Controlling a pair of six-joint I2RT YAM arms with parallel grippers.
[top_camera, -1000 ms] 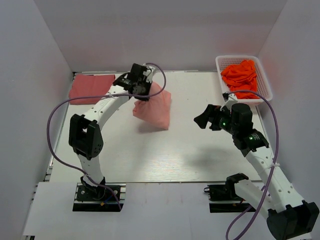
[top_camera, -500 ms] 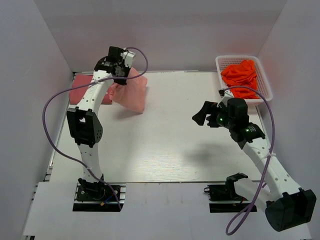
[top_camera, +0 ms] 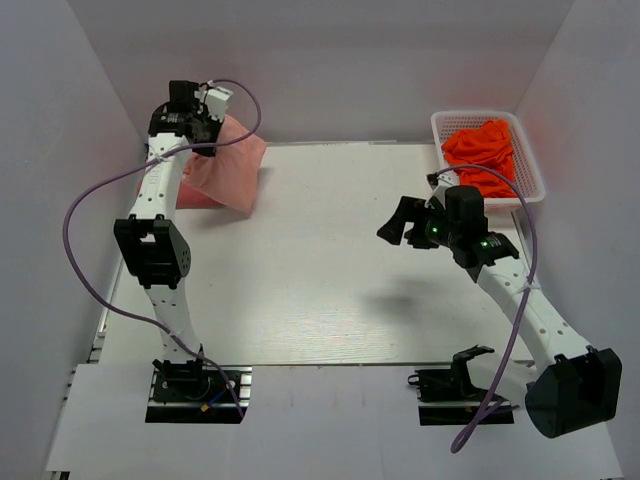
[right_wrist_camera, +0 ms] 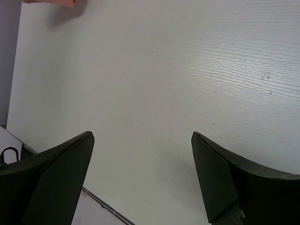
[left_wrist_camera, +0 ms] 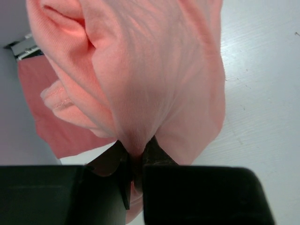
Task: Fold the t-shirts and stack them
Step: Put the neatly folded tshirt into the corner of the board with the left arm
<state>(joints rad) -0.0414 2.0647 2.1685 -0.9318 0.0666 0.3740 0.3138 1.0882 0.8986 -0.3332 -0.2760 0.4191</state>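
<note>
Above the white table I have the left pincer clamped on a hanging salmon-pink cloth t-shirt, the right pincer spread wide and released.

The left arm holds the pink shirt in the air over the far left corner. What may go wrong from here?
The left claw pinches only a small bunch of the pink shirt, so the cloth may slip out. The shirt hangs bunched above the rose-red shirt; released like this, it may land crumpled or disturb that one.
</note>
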